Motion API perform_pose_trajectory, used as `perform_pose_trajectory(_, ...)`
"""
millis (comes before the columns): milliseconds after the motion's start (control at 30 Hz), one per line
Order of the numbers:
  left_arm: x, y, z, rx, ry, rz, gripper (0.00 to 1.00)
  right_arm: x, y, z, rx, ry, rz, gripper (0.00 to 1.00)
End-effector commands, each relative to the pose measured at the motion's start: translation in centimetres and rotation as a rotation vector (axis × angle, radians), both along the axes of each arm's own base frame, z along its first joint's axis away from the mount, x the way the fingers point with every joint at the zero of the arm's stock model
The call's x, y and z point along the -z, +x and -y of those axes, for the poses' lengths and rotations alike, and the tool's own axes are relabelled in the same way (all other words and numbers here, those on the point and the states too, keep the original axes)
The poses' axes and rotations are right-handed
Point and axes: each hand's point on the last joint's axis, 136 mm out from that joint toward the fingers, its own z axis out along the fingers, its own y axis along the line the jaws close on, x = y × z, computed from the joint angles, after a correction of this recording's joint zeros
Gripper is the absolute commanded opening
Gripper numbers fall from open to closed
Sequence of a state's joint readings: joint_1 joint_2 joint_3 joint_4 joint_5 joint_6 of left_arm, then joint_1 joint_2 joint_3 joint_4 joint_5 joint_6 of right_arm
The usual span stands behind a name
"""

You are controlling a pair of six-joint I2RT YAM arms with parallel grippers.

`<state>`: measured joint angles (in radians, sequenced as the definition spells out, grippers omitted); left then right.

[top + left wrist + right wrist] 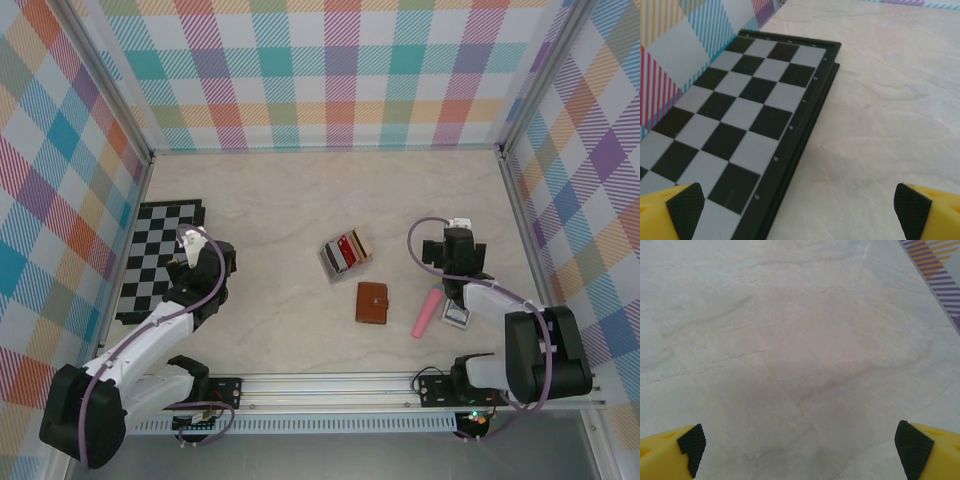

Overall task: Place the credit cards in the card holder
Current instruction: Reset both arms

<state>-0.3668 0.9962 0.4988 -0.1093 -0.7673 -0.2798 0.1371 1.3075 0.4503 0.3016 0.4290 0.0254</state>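
Observation:
The brown leather card holder (372,302) lies closed on the table near the middle. Just behind it, the credit cards (349,247), red, dark and pale, stand upright in a clear plastic rack (329,262). My left gripper (190,240) hovers over the right edge of the chessboard, well left of the cards. In the left wrist view it (800,212) is open, with nothing between its yellow fingers (684,206). My right gripper (458,236) is to the right of the rack. Seen from the right wrist, it (800,450) is open over bare table.
A black-and-white chessboard (160,260) (735,115) lies at the left by the wall. A pink stick-like object (427,313) and a small boxy item (456,319) lie right of the card holder. Checked walls enclose the table on three sides.

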Motion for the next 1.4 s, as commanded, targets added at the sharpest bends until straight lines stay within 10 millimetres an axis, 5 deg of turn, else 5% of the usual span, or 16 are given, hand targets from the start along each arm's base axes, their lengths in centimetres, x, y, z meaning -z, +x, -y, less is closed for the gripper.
perform_pose_trajectory(0, -0.1, 1.6, -0.5, 0.038, 0.055, 0.05, 1.0, -2.7, 2.6, -1.4, -0.102, 0.029, 0.165, 0.99)
perform_pose_trajectory(300, 2.8, 4.8, -0.1, 0.097, 0.042, 0.076, 1.0, -3.0, 3.1, -4.3, -0.296, 0.135, 0.296, 0.97)
perform_pose_trajectory(633, 3.1, 7.9, 1.2, 0.253, -0.014, 0.17, 1.0, -1.0, 4.3, -1.9, -0.153, 0.153, 0.248, 1.0)
perform_pose_trajectory(833, 5.8, 9.7, 1.8, 0.325, -0.046, 0.152, 1.0, -1.1, 4.4, -1.8, -0.15, 0.152, 0.255, 1.0)
perform_pose_trajectory(1367, 6.3, 9.8, 1.2, 0.326, -0.106, 0.121, 1.0, -1.1, 4.4, -1.1, -0.108, 0.15, 0.258, 1.0)
